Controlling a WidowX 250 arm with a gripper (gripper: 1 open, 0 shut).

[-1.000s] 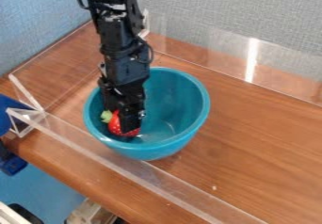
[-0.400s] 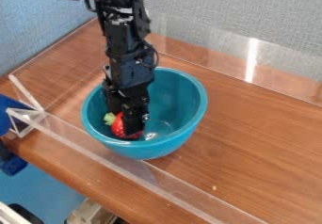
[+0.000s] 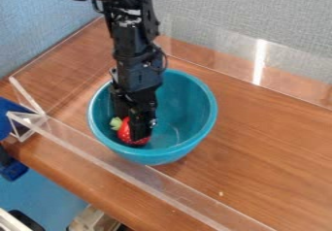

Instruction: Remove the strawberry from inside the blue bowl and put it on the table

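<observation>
Strawberry (image 3: 126,130) sits low in bowl (image 3: 192,114), left of centre, directly betw. gripper (image 3: 134,133) fingertips; gripper vertical, clamped on it. Berry's long axis not clear. Next: prob. straight lift over rim, then rightward to bare surface (image 3: 266,128).

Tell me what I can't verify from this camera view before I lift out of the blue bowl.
- Gripper fingertips: too small and dark to separate; contact with the strawberry is unclear.
- Strawberry: partly covered by the gripper.
- Blue bowl floor beneath the gripper: hidden by the arm.
- Arm's upper part: cut off by the top edge.
</observation>
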